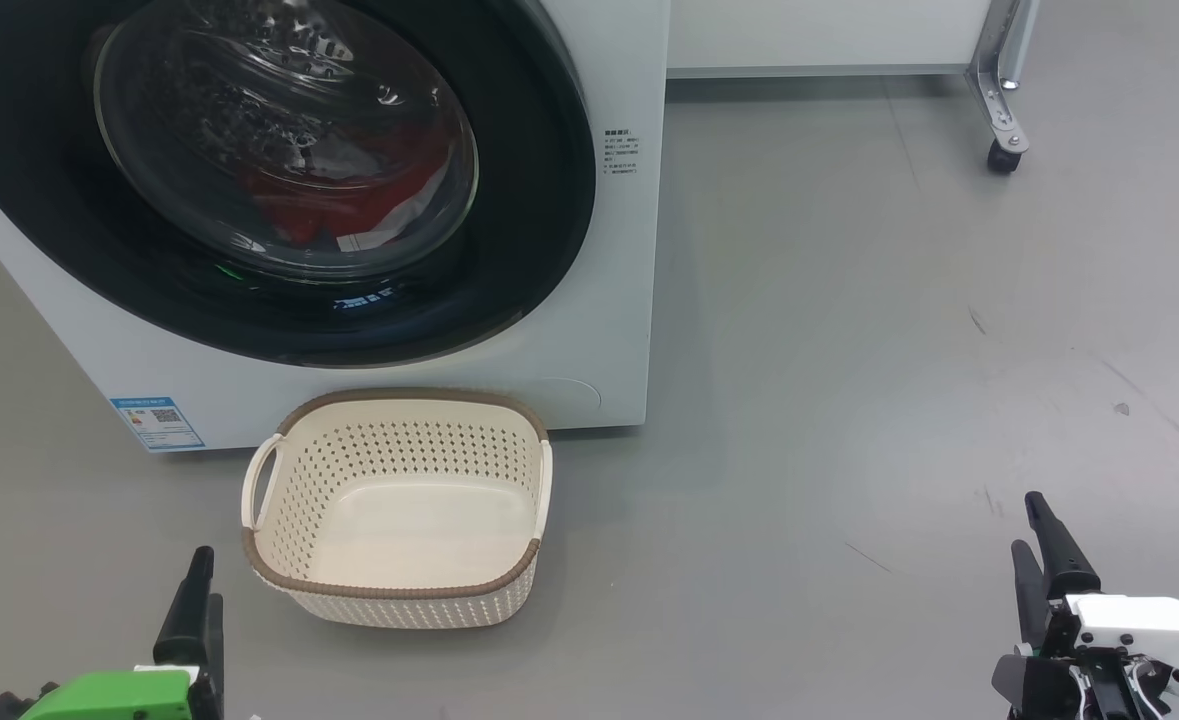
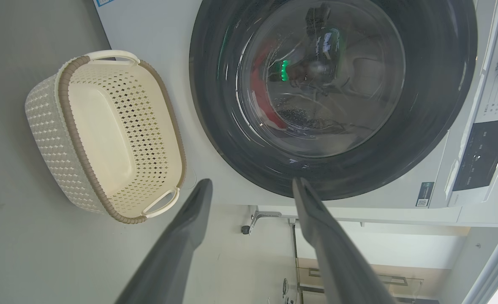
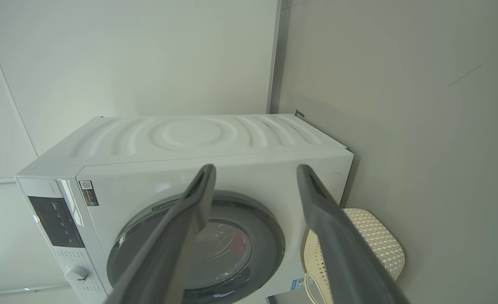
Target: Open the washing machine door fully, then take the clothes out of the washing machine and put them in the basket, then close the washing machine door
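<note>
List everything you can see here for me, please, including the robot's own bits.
washing machine: one, white, on the floor ahead
washing machine door: one, black rim, clear glass, shut
clothes: count unclear, red and white, behind the glass
basket: one, cream with brown rim, before the machine
label: one, blue, machine's lower corner
wheeled leg: one, silver, far right
left pincer: one, dark, open, lower left
right pincer: one, dark, open, lower right
</note>
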